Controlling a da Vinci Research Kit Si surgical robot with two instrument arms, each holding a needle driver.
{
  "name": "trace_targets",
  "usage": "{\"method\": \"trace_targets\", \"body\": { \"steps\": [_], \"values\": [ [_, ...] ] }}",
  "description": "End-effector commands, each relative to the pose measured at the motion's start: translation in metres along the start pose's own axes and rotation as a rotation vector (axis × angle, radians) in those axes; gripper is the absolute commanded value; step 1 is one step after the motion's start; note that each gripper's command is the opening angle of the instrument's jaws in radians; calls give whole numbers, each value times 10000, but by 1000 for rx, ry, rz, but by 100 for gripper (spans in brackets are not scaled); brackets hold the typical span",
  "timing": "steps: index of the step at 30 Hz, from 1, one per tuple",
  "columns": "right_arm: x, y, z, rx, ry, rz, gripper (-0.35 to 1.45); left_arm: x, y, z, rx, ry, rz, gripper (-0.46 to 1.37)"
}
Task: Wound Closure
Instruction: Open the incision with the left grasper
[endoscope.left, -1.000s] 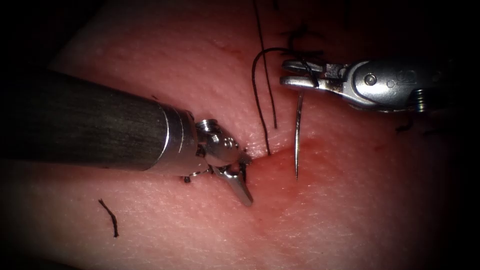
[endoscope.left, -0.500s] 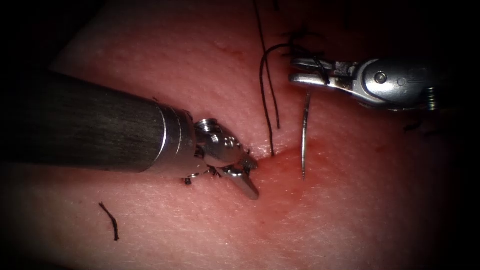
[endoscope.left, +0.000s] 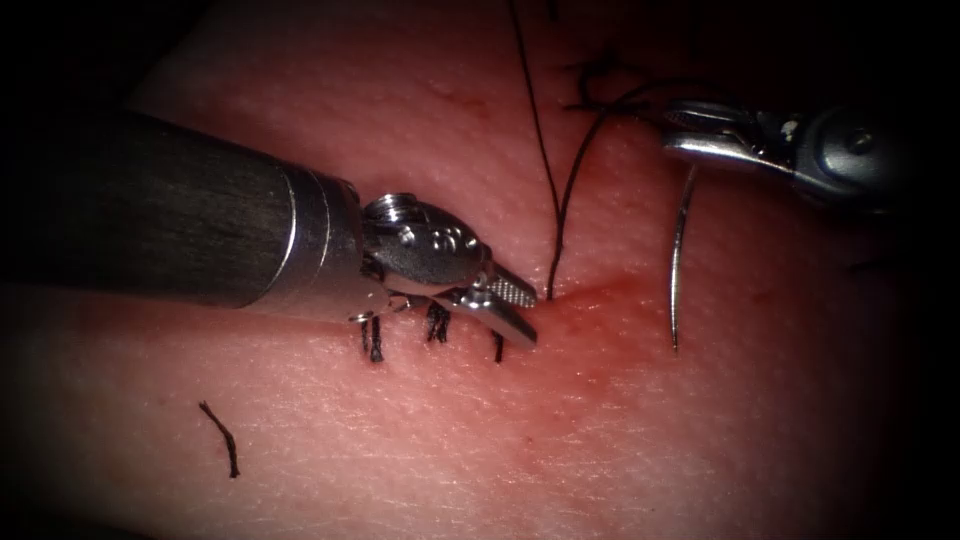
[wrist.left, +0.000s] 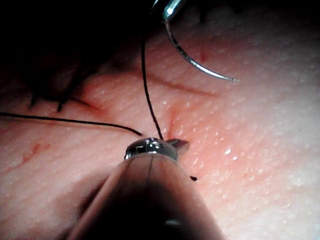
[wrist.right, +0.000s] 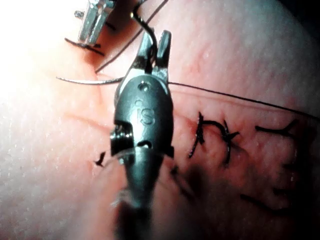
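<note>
On the tissue (endoscope.left: 700, 430), my left tool (endoscope.left: 520, 312) sits just left of the cut (endoscope.left: 600, 290), its jaws a little apart and holding nothing. My right tool (endoscope.left: 672, 130) is at the upper right, shut on the curved needle (endoscope.left: 680, 250) near its thread end. The needle hangs free on the right side of the cut, tip down just above the skin, and appears again as needle (wrist.left: 195, 62) and needle (wrist.right: 85, 80). Black thread (endoscope.left: 572, 200) runs nearly straight from the right jaws to where it leaves the tissue at the cut. My right tool (wrist.right: 155, 40) pinches the needle's end.
Earlier black stitches (endoscope.left: 437, 324) lie under the left tool's wrist, and knotted stitches (wrist.right: 215, 132) sit behind the right tool. A second strand (endoscope.left: 530, 100) comes down from the top edge. A cut end of thread (endoscope.left: 220, 437) lies at the lower left.
My right tool has moved right and up with the needle, and the slack loop of thread has pulled straight. The left tool lifted off the cut edge and its jaws have narrowed.
</note>
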Motion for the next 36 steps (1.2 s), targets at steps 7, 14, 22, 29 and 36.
{"method": "trace_targets", "body": {
  "steps": [7,14,22,29,36],
  "values": [
    [1,-3,-1,7,-3,-6,-35,1,-15,1,3,27,83,-35],
    [2,-5,0,12,-10,0,-35,-13,-31,12,24,10,106,-35],
    [1,-7,4,13,-15,-2,-35,-29,-43,40,51,-18,125,-35],
    [0,-11,11,14,-22,-5,-35,-38,-45,62,68,-56,120,-35],
    [-1,-12,12,16,-31,-7,-35,-56,-29,64,36,-123,86,-35]
  ]
}}
